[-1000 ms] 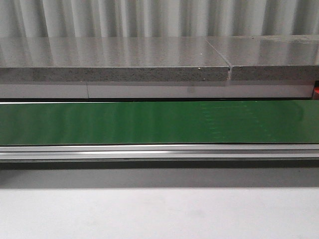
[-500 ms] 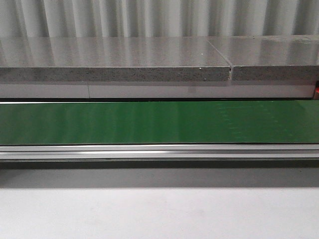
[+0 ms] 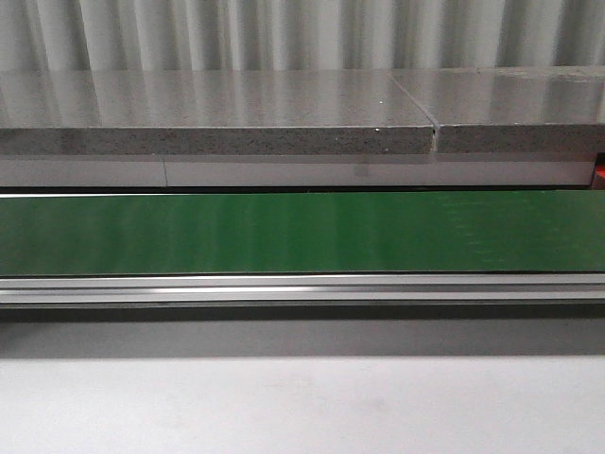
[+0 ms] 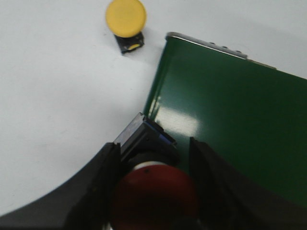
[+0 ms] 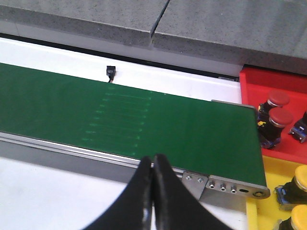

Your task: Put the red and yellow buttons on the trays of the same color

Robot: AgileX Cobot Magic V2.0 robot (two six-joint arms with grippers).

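Note:
In the left wrist view my left gripper [image 4: 153, 144] is shut on a red button [image 4: 154, 195], its dark body pointing out between the black fingers [image 4: 104, 165], right at the end of the green conveyor belt [image 4: 230, 115]. A yellow button [image 4: 125, 18] stands apart on the white table. In the right wrist view my right gripper [image 5: 152, 162] is shut and empty, over the belt's near rail. The red tray [image 5: 252, 84] holds red buttons [image 5: 280, 118]. The yellow tray [image 5: 256, 218] beside it holds yellow buttons [image 5: 302, 176]. The front view shows no button or gripper, only a bit of the red tray at the right edge.
The green belt [image 3: 302, 232] runs across the front view with a metal rail [image 3: 302, 287] along its near side. A grey stone slab [image 3: 217, 118] lies behind it and a white tabletop [image 3: 302, 407] in front. A small black sensor [image 5: 111, 72] sits behind the belt.
Faint marks on the belt surface have drifted to the right in the front view. Nothing else there differs.

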